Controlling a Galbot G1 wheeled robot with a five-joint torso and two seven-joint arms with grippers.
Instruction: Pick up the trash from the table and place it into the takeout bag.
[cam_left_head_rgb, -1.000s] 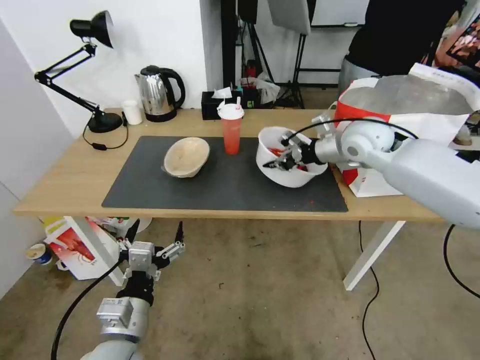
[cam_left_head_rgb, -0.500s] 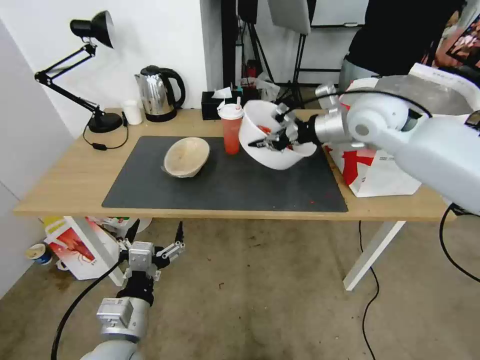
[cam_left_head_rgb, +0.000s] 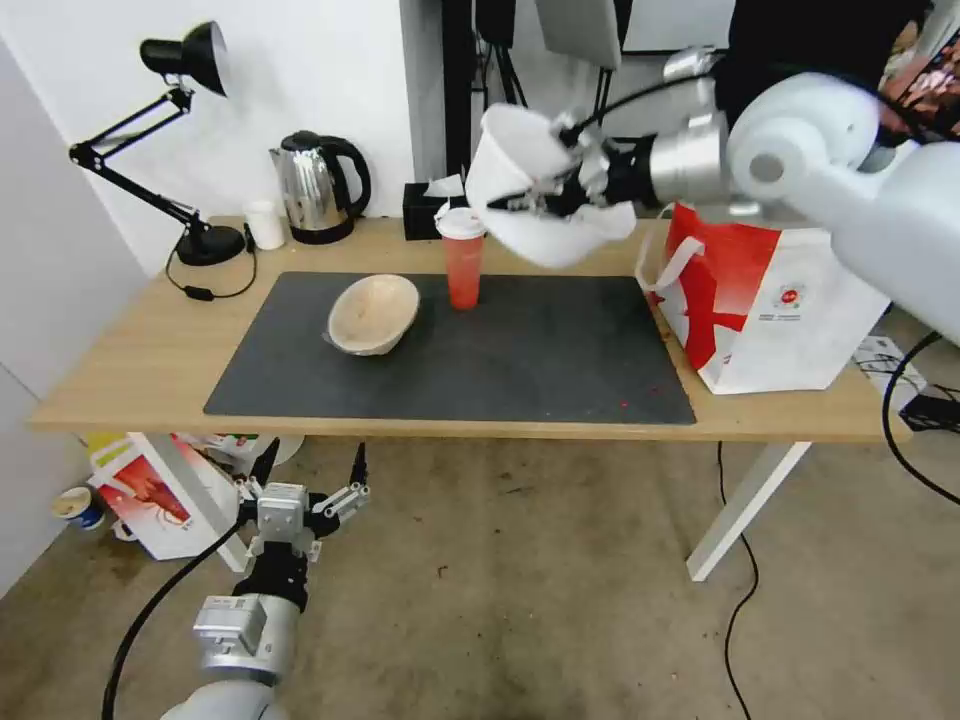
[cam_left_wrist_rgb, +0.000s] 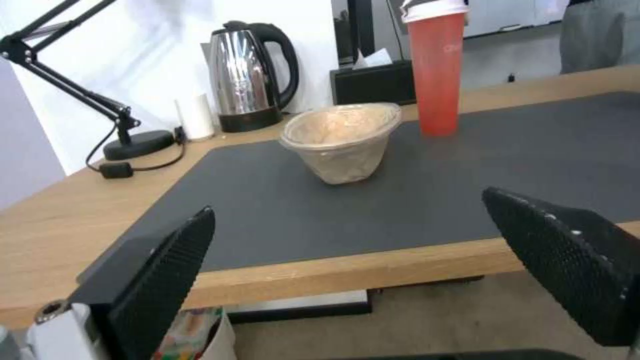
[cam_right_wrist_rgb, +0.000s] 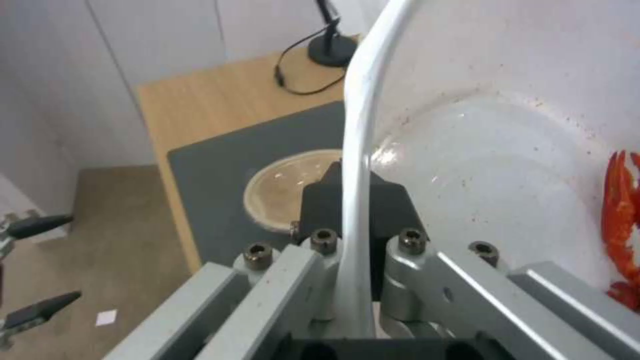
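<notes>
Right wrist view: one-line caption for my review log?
Right tool pinches the white bowl by its rim, red crayfish shells inside, beige bowl on the mat below.

On the table (cam_left_head_rgb: 140, 370), the mat (cam_left_head_rgb: 520, 360) holds a bowl (cam_left_head_rgb: 373, 314) left of the cup (cam_left_head_rgb: 463, 260); the bag (cam_left_head_rgb: 770, 300) stands right, kettle (cam_left_head_rgb: 315, 187) behind.

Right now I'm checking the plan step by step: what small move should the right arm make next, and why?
Probably carry the white bowl sideways over the takeout bag: the right gripper pinches its rim, lifted clear above the table, short of the bag.
</notes>
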